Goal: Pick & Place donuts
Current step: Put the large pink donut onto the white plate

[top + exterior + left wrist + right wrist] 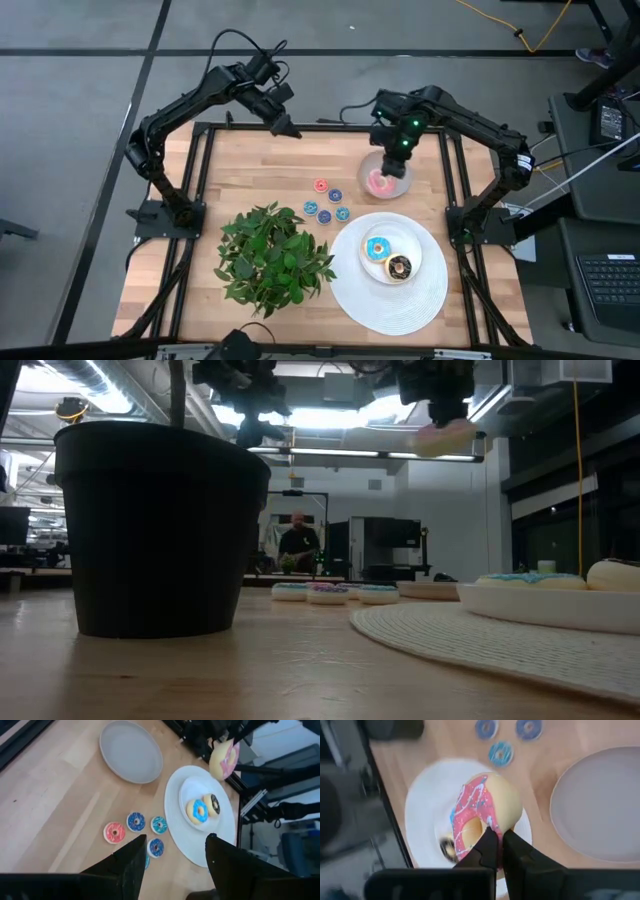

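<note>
The pink donut (pixel 482 815) hangs in the air above the grey dish (pixel 372 172) near the table's far right corner, pinched through its hole and tilted on edge, with blue and white drizzle on its icing. The blue donut (pixel 378 249) and the brown donut (pixel 399 267) lie flat, touching, on the white plate (pixel 425 300) by the near right corner. Small rings (pixel 329 201), one red and the others blue, lie flat mid-table.
</note>
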`<state>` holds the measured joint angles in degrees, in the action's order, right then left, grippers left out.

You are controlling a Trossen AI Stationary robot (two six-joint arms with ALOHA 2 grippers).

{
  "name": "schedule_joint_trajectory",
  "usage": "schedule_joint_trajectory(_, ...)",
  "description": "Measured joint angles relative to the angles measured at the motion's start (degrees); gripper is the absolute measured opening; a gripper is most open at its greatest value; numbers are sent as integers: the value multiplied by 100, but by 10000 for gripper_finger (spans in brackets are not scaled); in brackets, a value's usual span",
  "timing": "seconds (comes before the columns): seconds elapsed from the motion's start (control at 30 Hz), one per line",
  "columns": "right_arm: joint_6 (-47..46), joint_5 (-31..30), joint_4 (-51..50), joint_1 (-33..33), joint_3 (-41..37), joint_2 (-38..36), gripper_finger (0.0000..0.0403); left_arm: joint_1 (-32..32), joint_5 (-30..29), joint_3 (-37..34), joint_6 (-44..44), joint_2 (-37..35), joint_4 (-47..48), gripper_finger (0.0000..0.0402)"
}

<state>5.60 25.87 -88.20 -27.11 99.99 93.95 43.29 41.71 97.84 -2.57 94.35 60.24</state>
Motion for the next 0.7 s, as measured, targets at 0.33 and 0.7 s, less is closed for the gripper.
schedule_joint_trajectory(0.33,1508,138,-176,2,-340,-2,17,-7,-4,0,134,1,3,194)
schedule_joint_trajectory(0.7,2206,121,-179,245,-1987,-2,17,-6,-11,0,145,1,3,195)
